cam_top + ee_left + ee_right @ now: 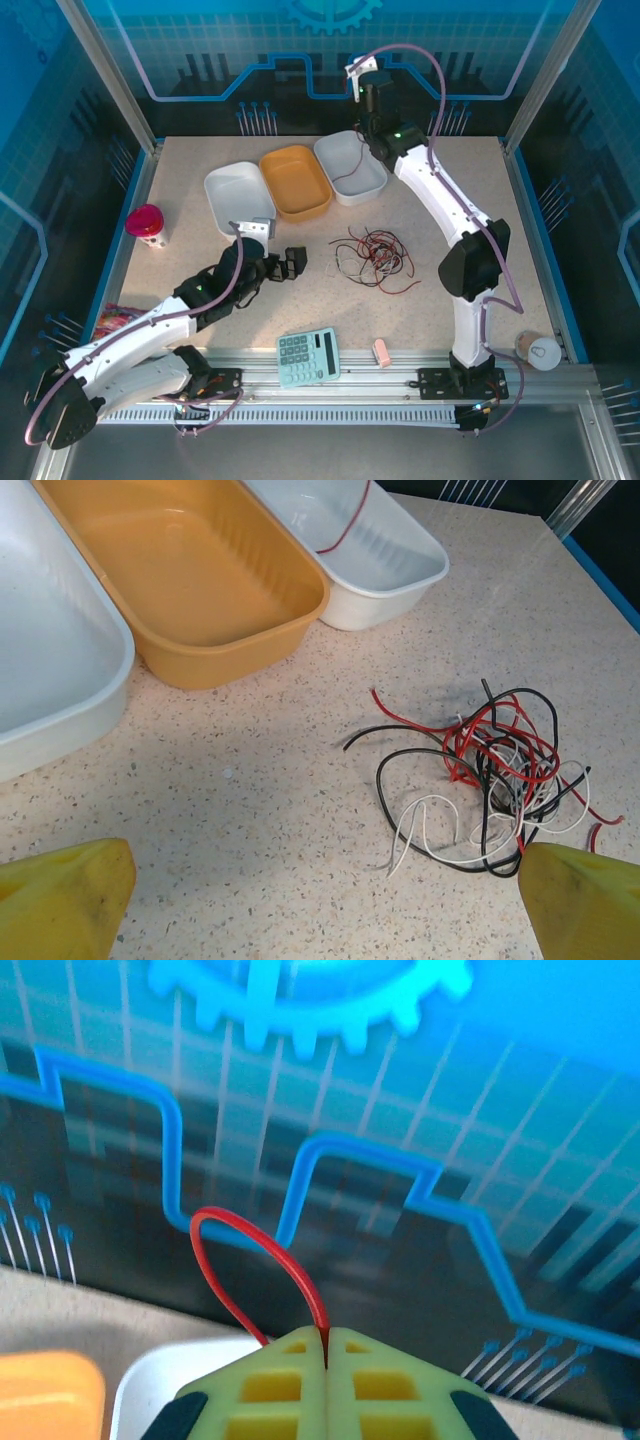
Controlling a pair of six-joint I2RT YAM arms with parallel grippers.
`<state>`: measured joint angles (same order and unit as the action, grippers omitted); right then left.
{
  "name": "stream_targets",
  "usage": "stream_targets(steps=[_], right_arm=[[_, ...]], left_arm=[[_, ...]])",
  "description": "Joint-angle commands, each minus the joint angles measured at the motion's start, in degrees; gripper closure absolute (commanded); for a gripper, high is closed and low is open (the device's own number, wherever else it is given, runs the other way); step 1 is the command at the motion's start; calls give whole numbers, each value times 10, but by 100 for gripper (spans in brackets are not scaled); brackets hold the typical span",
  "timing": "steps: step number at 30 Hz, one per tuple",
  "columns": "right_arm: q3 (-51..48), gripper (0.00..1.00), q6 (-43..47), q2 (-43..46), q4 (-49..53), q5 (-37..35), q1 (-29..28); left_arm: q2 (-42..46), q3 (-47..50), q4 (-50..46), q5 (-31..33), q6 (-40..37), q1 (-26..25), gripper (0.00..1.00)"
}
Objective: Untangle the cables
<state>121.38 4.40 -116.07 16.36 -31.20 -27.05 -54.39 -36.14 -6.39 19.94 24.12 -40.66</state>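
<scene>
The right gripper has its yellow-green fingers pressed together on one thin red wire, which makes a loop above them and goes down into the white plastic tray. The left gripper is spread wide, well above the speckled table, near the tangled heap of red, black and whitish cables but not touching it.

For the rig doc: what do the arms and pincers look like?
Left arm and right arm: white links, black joints, a green light, a mauve hose alongside. Left pincer and right pincer: yellow fingers, the right's grid-recessed.
</scene>
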Motion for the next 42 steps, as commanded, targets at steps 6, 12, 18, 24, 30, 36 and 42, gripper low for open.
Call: stream_targets(steps=[6, 12, 18, 24, 30, 36, 42], right_arm=[[-31, 100, -97, -9, 118, 47, 9], [17, 100, -124, -63, 197, 102, 9], [34, 100, -132, -97, 226, 144, 9], [62, 100, -148, -133, 249, 159, 18], [107, 100, -176, -183, 285, 171, 42], [177, 100, -204, -241, 306, 144, 63], [216, 100, -208, -294, 273, 146, 70]], left_arm=[[9, 8, -23, 6, 25, 4, 1], [10, 12, -38, -1, 43, 4, 1], [15, 15, -45, -3, 61, 4, 1], [15, 12, -52, -5, 61, 4, 1], [16, 13, -57, -4, 64, 4, 1], [16, 11, -57, -5, 55, 4, 1], [14, 13, -50, 0, 49, 4, 1]])
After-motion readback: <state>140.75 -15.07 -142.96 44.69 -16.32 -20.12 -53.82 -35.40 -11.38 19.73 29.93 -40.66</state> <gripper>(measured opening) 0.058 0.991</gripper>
